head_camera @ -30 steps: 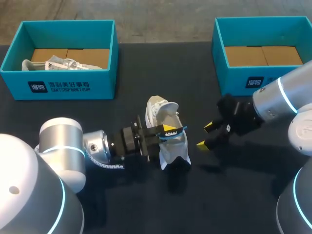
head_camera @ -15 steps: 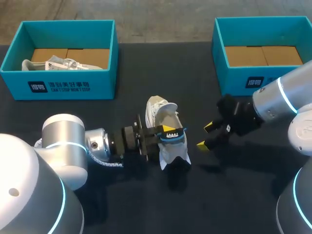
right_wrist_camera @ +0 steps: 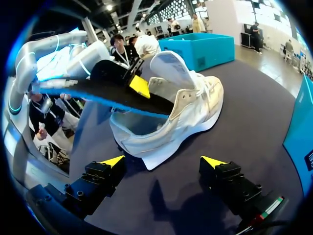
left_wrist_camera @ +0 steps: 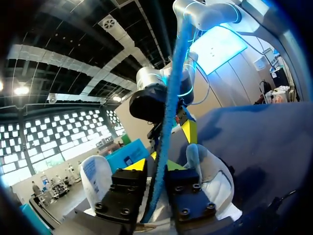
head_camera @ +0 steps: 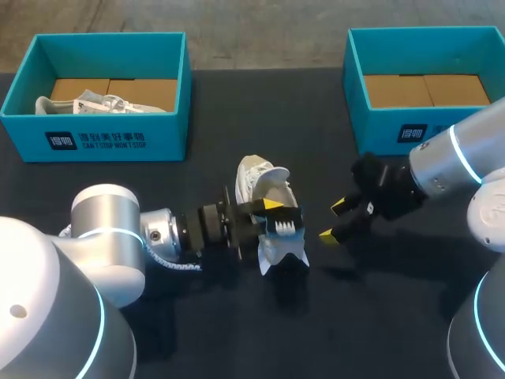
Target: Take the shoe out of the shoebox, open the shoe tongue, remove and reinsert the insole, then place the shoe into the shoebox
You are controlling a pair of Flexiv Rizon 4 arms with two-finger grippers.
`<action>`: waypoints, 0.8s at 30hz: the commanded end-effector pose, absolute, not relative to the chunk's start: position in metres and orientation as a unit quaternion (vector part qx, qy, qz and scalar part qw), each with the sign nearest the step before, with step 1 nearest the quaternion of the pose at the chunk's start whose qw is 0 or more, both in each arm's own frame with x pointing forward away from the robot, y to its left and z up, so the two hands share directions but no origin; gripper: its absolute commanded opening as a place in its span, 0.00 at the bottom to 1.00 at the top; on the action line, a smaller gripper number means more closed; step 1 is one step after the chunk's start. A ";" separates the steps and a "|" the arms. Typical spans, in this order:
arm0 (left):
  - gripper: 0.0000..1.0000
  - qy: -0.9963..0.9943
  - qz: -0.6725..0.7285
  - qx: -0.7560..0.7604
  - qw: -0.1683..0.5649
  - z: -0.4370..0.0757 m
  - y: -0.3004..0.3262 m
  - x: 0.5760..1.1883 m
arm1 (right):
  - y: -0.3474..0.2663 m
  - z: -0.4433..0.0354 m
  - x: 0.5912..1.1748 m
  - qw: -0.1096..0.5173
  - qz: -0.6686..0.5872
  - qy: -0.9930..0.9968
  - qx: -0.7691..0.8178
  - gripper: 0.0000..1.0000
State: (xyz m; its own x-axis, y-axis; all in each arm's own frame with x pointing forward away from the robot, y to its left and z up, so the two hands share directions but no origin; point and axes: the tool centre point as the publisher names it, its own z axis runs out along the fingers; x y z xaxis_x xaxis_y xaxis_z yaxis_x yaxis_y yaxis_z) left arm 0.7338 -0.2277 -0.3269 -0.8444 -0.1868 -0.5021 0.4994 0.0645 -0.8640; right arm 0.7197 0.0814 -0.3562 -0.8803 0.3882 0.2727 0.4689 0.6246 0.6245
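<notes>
Shoe location: shoe (head_camera: 254, 175) is set sole-down mid-table (head_camera: 229, 332), outside the boxes, between the two hands.
Shoe axis: long axis runs near-to-far; toe is pointed at the far edge, angled a little toward the left shoebox (head_camera: 95, 144); heel is turned toward the robot.
Tongue: tongue (right_wrist_camera: 168, 66) is stood up, so the opening is exposed.
Insole: insole (right_wrist_camera: 98, 93) is held across the opening, one end dipped inside under the tongue, the rest stuck out over the heel toward the robot's body.
Left hand: left hand (head_camera: 274, 212) is closed on the insole, pinched flat between both tips.
Right hand: right hand (head_camera: 331, 221) is spread wide with nothing gripped, parked just beside the shoe and apart from it.
Risk 1: shoe is not braced; it is likely to be dragged or tipped if the insole is pushed or pulled.
Risk 2: insole could be buckled or snagged on the collar or tongue, judged from the shallow angle.
Risk 3: grip may slip, since the insole is pinched near one end only.
</notes>
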 end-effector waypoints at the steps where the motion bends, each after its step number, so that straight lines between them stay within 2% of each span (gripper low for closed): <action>1: 0.36 0.683 -0.673 0.113 0.259 -0.324 -0.228 0.729 | 0.084 -0.355 0.719 0.053 -0.359 -0.900 -0.240 1.00; 11: 0.31 0.674 -0.680 0.118 0.261 -0.311 -0.227 0.717 | 0.086 -0.357 0.720 0.055 -0.360 -0.900 -0.239 1.00; 14: 0.22 0.675 -0.681 0.122 0.257 -0.309 -0.227 0.713 | 0.086 -0.358 0.720 0.054 -0.361 -0.900 -0.239 1.00; 17: 0.00 0.683 -0.674 0.122 0.253 -0.310 -0.225 0.711 | 0.086 -0.358 0.721 0.055 -0.362 -0.899 -0.239 1.00; 24: 0.00 0.698 -0.658 0.126 0.253 -0.313 -0.221 0.718 | 0.086 -0.361 0.721 0.056 -0.363 -0.898 -0.241 1.00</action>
